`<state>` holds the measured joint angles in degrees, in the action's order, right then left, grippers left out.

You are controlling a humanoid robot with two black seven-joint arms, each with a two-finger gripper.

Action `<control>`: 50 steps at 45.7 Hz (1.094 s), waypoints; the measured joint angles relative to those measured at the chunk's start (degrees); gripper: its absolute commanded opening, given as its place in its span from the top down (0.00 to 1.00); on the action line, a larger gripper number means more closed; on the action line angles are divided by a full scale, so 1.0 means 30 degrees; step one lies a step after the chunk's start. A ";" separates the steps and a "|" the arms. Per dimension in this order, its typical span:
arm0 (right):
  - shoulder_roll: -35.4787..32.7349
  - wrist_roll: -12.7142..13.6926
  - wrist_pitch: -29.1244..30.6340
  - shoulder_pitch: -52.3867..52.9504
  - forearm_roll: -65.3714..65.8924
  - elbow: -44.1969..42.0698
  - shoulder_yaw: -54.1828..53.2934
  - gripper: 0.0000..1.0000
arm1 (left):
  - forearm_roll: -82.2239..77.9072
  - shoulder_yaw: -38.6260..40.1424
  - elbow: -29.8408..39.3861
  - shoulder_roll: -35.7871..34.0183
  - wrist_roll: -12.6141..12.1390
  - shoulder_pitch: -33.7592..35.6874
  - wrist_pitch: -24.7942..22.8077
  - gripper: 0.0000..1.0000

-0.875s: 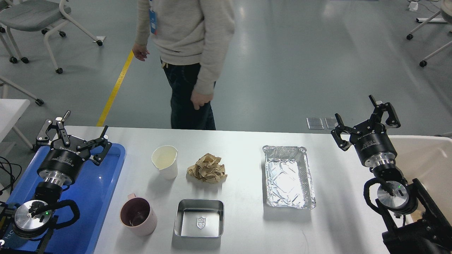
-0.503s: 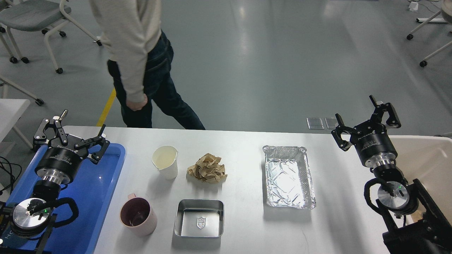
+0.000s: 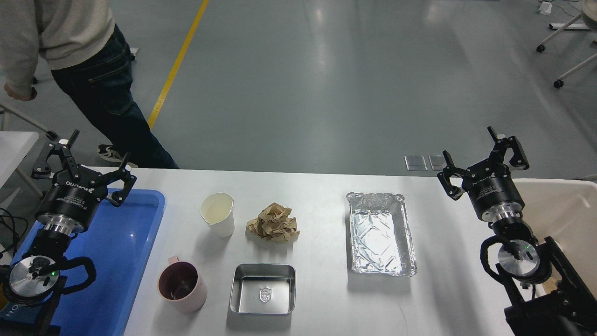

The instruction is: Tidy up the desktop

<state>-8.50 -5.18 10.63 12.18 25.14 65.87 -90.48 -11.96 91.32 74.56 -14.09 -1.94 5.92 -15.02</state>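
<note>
Tabletop (image 3: pixel 326 298) spans centre, uncleared: paper cup (image 3: pixel 218 214), crumpled paper (image 3: pixel 274 222), pink mug (image 3: pixel 182 286), steel tin (image 3: pixel 263 289), foil tray (image 3: pixel 380 233). Left pincer (image 3: pixel 84 161), right pincer (image 3: pixel 482 156) – released, empty. Step: pre-grasp – next move likely reach toward nearest item

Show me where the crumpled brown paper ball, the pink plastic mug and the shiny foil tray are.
Crumpled brown paper ball (image 3: pixel 273 222), head view, middle of the wad.
Pink plastic mug (image 3: pixel 192 295), head view, outer side wall.
Shiny foil tray (image 3: pixel 375 197), head view, far rim.

Single head view, forward and down over the desktop (image 3: pixel 322 224).
</note>
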 measured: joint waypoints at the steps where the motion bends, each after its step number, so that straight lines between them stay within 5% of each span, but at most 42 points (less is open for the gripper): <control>1: 0.0019 0.0000 0.0000 0.0014 -0.0001 -0.0005 0.0004 0.00 | -0.0281 -0.0005 -0.0014 -0.0007 0.0106 0.0000 0.0002 0.03; 10: -0.0047 0.0000 -0.0028 -0.0065 0.0007 -0.0005 0.0004 0.00 | -0.1349 -0.0420 0.0044 0.0358 0.0069 0.0009 0.0545 0.03; 18: -0.0384 0.0000 -0.0029 -0.0115 -0.0018 -0.0005 -0.0180 0.00 | -0.1308 -0.0674 0.1505 -0.1809 -0.2087 -0.0991 0.0652 0.03; 22: -0.0406 0.0000 -0.0006 -0.0114 -0.0028 -0.0051 -0.0195 0.00 | -0.1387 -0.0728 0.2072 -0.3005 -0.2484 -0.1341 0.0871 0.04; 38: -0.0446 0.0000 0.0299 -0.0106 -0.0010 -0.0202 -0.0185 0.00 | -0.3481 -0.0870 0.3176 -0.9914 -0.2658 -0.3181 0.1879 0.05; 50: -0.0441 0.0000 0.0548 -0.0238 0.0026 -0.0304 0.0044 0.00 | -0.5894 -0.1363 0.3916 -1.5407 -0.2352 -0.6884 0.1679 0.05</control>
<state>-9.82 -5.18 12.28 11.46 25.21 64.95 -90.35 -29.64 87.23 86.31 -60.31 -9.00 -14.73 -9.98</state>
